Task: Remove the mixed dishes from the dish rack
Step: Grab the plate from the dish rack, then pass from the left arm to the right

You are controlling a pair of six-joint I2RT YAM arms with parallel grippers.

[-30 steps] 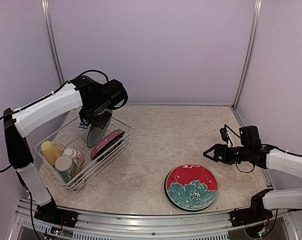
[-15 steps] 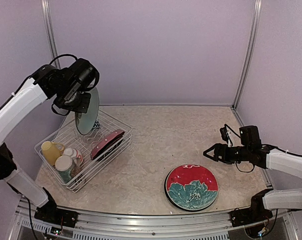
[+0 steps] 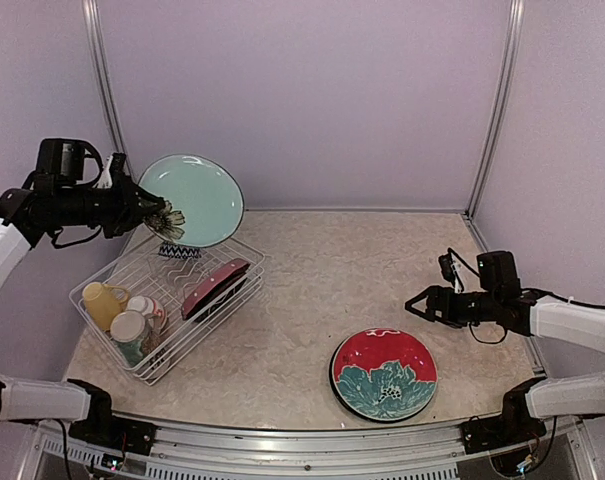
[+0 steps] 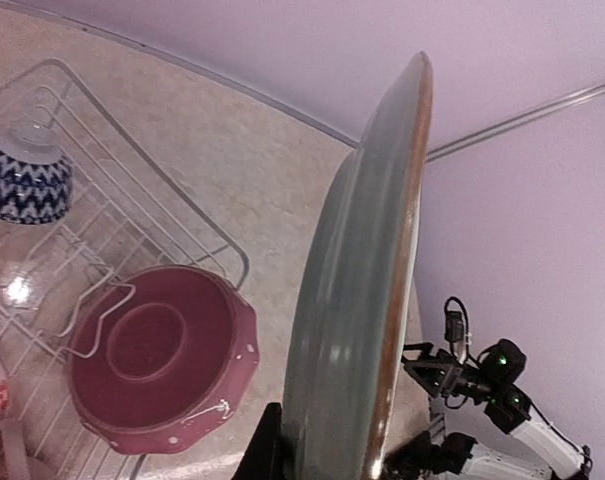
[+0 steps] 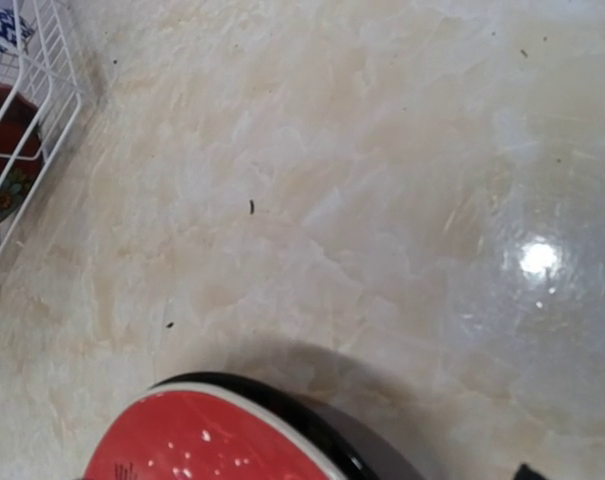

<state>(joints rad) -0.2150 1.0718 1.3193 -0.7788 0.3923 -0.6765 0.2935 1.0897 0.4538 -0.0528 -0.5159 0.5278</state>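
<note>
My left gripper (image 3: 147, 212) is shut on the rim of a pale green plate (image 3: 192, 200) and holds it in the air above the far end of the white wire dish rack (image 3: 147, 270). In the left wrist view the plate (image 4: 367, 290) stands edge-on between my fingers. A pink polka-dot plate (image 3: 214, 286) leans in the rack, with a yellow mug (image 3: 102, 300), a cream floral mug (image 3: 130, 330) and a small blue zigzag bowl (image 3: 179, 252). A red floral plate (image 3: 384, 373) lies on the table. My right gripper (image 3: 418, 304) is open and empty beyond it.
The rack sits at the left of the beige marble table, close to the left wall. Its corner shows in the right wrist view (image 5: 42, 120), with the red plate's rim (image 5: 192, 440) below. Metal frame posts stand at the back corners.
My left arm has lifted the pale green plate up out of the rack, swung back to the left and turned the plate's face toward the camera. The right arm has not moved.
</note>
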